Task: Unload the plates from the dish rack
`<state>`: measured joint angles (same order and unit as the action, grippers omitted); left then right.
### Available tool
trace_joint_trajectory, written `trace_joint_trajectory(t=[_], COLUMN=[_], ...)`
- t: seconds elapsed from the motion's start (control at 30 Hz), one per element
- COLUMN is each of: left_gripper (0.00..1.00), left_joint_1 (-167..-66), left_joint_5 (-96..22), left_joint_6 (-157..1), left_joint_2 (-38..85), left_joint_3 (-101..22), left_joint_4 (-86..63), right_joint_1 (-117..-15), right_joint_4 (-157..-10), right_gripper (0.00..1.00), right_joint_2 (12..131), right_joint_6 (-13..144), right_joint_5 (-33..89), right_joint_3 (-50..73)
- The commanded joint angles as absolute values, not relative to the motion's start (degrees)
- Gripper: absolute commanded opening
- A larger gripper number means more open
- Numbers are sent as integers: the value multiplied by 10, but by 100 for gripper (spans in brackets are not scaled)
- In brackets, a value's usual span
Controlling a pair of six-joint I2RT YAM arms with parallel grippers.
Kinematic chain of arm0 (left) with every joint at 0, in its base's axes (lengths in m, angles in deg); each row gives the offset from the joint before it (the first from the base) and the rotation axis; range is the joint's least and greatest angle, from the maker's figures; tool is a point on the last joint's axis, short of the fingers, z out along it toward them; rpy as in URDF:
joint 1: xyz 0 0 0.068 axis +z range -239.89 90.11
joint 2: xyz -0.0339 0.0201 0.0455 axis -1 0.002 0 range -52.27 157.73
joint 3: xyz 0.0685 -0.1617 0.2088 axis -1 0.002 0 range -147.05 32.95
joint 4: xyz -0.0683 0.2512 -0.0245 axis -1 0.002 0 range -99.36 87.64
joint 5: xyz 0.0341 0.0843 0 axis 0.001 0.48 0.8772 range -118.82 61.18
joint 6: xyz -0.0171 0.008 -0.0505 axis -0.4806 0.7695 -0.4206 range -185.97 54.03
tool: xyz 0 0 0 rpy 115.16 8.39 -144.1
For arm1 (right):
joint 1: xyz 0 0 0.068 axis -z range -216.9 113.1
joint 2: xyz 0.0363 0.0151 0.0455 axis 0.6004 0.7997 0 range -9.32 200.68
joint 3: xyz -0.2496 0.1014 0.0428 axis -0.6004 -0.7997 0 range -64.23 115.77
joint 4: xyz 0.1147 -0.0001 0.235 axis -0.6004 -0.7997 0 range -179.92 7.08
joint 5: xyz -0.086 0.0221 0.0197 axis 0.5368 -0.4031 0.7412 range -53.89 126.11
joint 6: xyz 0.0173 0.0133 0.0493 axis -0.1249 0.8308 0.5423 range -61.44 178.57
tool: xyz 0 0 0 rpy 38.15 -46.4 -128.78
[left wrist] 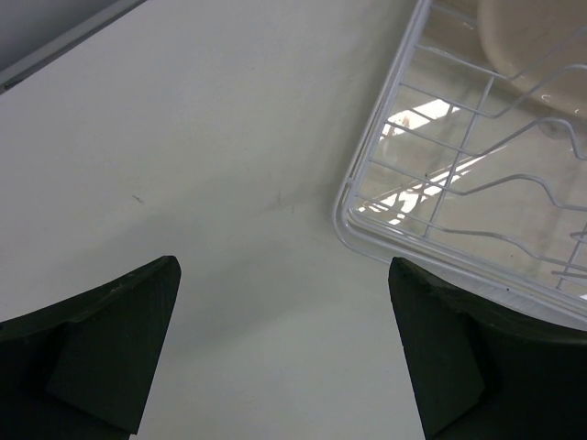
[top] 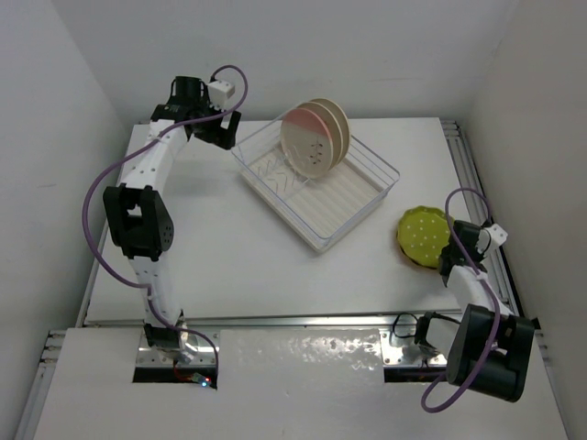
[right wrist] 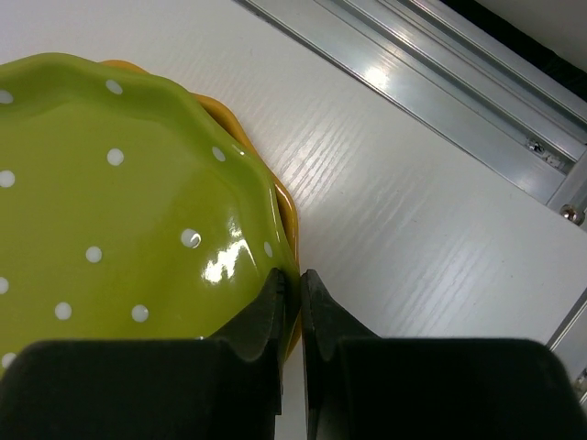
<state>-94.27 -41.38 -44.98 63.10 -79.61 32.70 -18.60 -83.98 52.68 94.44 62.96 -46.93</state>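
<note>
The white dish rack [top: 353,206] sits mid-table with the pale pink plate [top: 307,147] and two beige plates [top: 336,117] standing upright in its back end. The yellow-green dotted plate [top: 422,234] lies on the orange-yellow plate [right wrist: 286,197] on the table right of the rack. My right gripper [top: 449,252] is shut on the yellow-green plate's [right wrist: 110,211] near rim, fingers [right wrist: 266,307] pinching it. My left gripper [top: 223,128] is open and empty over bare table beside the rack's back-left corner [left wrist: 431,252]. A pale plate's edge [left wrist: 532,37] shows there.
An aluminium rail [right wrist: 431,82] runs along the table's right edge, close to the stacked plates. White walls enclose the table at the back and sides. The rack's front half holds only its wire dividers [top: 284,174].
</note>
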Motion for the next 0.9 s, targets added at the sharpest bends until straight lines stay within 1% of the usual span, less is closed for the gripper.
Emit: trace_joint_trajectory(t=[0.0,0.23,0.87], left_gripper=[95,95,95], left_joint_1=[-937,-937,-937], left_joint_5=[-409,-409,-408], left_joint_6=[-440,-439,-437], left_joint_2=[596,599,596], left_joint_3=[-797,-796,-796], left_joint_4=[311,310,310], right_joint_1=[-185,-184,-185], right_joint_4=[-805,-849,-791], right_gripper=[0,0,0], right_joint_2=[518,510,547], right_joint_6=[957,907,846], right_joint_5=[631,643,648], right_joint_3=[-464,-431,-435])
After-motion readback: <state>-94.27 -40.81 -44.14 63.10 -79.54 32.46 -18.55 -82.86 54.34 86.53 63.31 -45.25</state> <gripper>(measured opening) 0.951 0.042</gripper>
